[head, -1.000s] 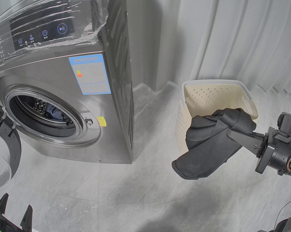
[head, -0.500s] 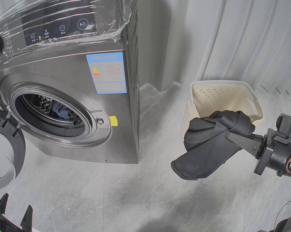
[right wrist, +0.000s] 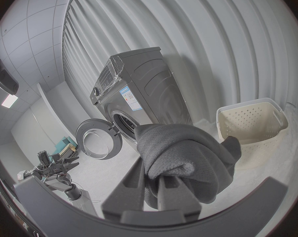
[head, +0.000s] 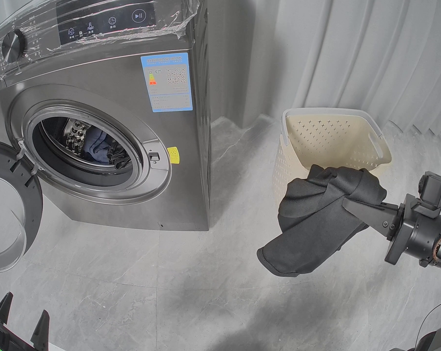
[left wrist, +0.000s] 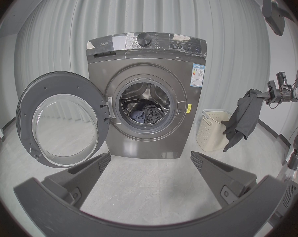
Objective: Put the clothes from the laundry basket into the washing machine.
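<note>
the right claw (head: 351, 202) is clenched on a dark knit garment (head: 318, 220), which hangs in the air by the laundry basket (head: 330, 114), well apart from the open washing machine (head: 132, 205). it looks soft, light and limp, so a bunched hold near its middle should suit. the left claw (head: 24, 309) is released, holding nothing.

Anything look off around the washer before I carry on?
Only the loose, crinkled plastic film over the control panel of the washing machine. The door is open, the laundry basket upright, the black garment held in the right hand.
</note>
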`<state>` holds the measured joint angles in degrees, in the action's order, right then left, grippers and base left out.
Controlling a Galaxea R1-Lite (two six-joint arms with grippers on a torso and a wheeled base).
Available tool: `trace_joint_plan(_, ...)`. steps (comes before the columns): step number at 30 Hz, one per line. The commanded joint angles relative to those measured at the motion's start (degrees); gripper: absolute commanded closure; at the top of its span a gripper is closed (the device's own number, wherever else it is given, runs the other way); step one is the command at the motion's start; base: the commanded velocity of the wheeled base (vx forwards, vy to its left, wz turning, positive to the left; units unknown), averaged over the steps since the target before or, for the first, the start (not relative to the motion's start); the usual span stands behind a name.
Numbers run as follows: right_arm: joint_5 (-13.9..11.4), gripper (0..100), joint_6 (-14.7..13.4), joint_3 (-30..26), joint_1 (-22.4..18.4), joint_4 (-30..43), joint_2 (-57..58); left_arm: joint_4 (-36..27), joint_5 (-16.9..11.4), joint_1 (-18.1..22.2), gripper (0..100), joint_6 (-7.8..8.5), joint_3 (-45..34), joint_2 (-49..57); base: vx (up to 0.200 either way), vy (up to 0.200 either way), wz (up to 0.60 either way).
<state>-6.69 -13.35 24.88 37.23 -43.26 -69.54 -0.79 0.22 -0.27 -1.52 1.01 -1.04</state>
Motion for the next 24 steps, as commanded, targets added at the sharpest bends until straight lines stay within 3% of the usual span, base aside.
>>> trace_joint_plan(1, 0.0, 100, 0.0, 0.1, -0.1, -0.1, -0.1, 0.0, 0.0, 0.0, 0, -0.06, -0.6, 0.2, 0.000, 0.200, 0.00)
trace_joint_plan(24, 1.5, 100, 0.0, 0.7, -0.9, -0.2, 0.4, 0.0, 0.0, -0.1, 0, -0.06, -0.6, 0.2, 0.000, 0.191, 0.00)
